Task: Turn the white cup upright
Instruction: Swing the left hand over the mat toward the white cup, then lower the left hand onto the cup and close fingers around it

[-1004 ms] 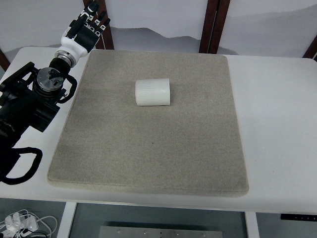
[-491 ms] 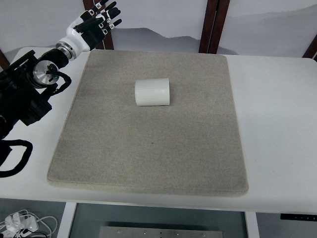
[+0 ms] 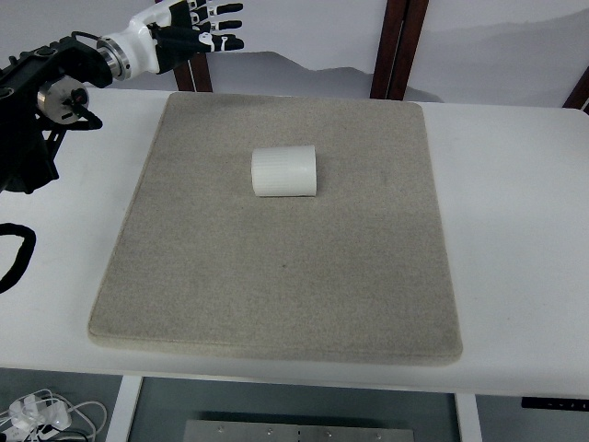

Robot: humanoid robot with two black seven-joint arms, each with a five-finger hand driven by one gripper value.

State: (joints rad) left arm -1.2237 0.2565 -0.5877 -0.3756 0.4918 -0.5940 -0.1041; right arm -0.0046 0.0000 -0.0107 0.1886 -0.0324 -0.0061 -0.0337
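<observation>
Since the earlier frames the left hand (image 3: 189,32) has swung up and rightward to the far-left corner, fingers spread wide and holding nothing; the cup (image 3: 284,171) has not shifted

On its side, the white cup lies on the far middle of the grey mat (image 3: 276,276), well apart from the hand, its axis running left to right. It is a short ribbed cylinder, probably light plastic or paper, so I judge a sideways nudge from the fingers could roll it toward the near or far edge instead of tipping it upright; a hard squeeze might dent it. Felt-like and rough, the square mat should slow any roll, while the white table (image 3: 515,212) around it looks smooth
</observation>
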